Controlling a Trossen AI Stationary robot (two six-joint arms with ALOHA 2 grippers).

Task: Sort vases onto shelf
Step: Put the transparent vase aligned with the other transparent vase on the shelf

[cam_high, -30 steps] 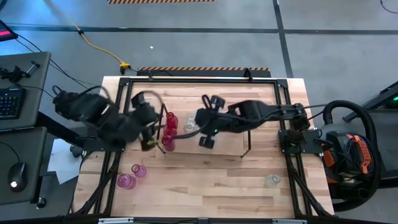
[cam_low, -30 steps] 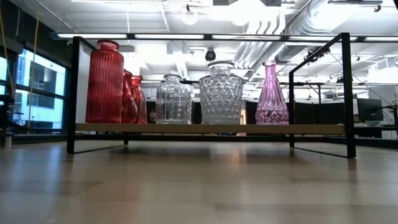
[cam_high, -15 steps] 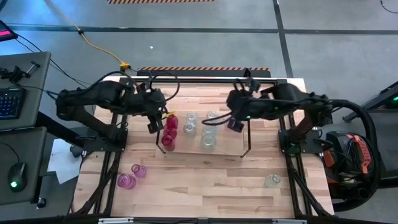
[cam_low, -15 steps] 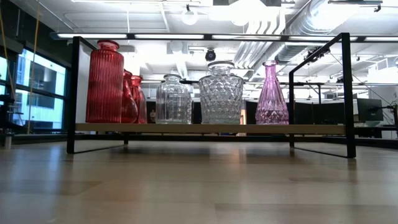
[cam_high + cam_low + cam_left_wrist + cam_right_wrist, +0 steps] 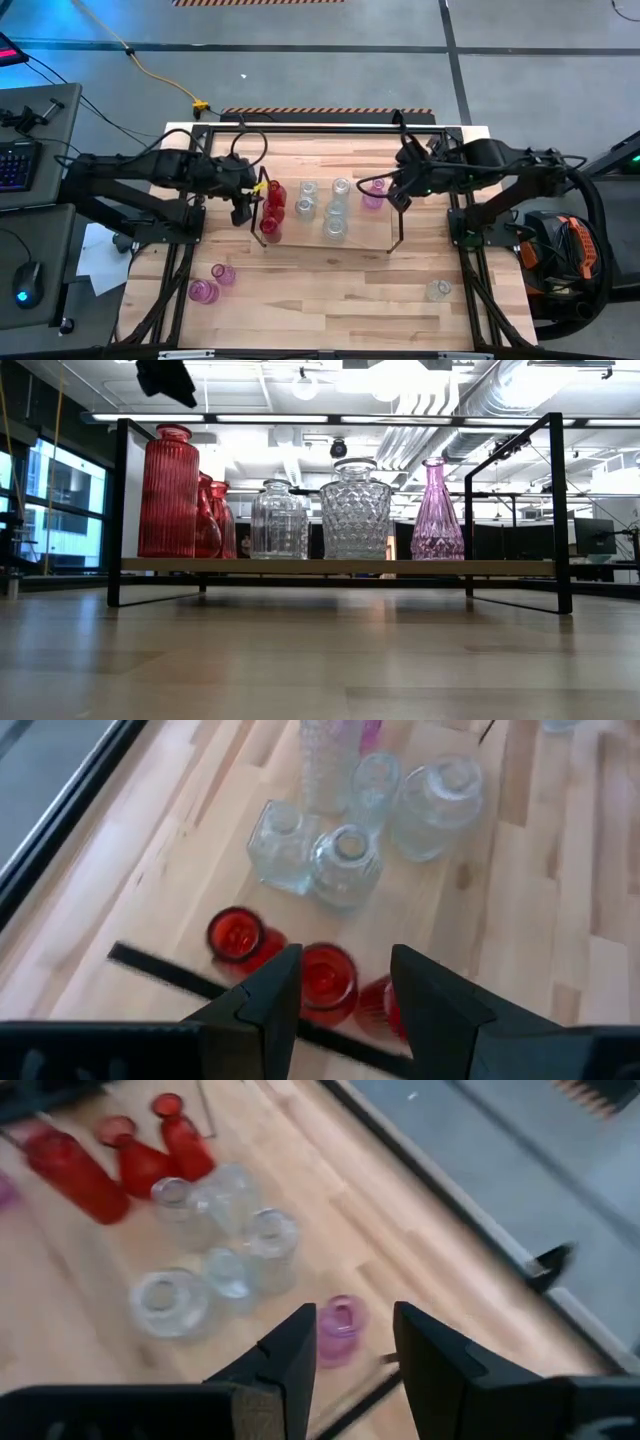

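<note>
Vases [image 5: 303, 199] on shelf [image 5: 370, 238], table [image 5: 330, 290]

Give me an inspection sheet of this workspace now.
Surface: wooden table, black-framed.
Job's things: shelf holds red vases, clear vases, one pink vase; two pink vases and a clear one off it.
Clutter: nothing seen.
Claws: left claw and right claw open, empty, at the shelf ends.
Cables: yellow cable on floor.
Surroundings: keyboard, mouse.

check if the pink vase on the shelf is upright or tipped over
Upright. In the low view the pink vase stands on the shelf board with its neck pointing straight up, base flat.
</note>
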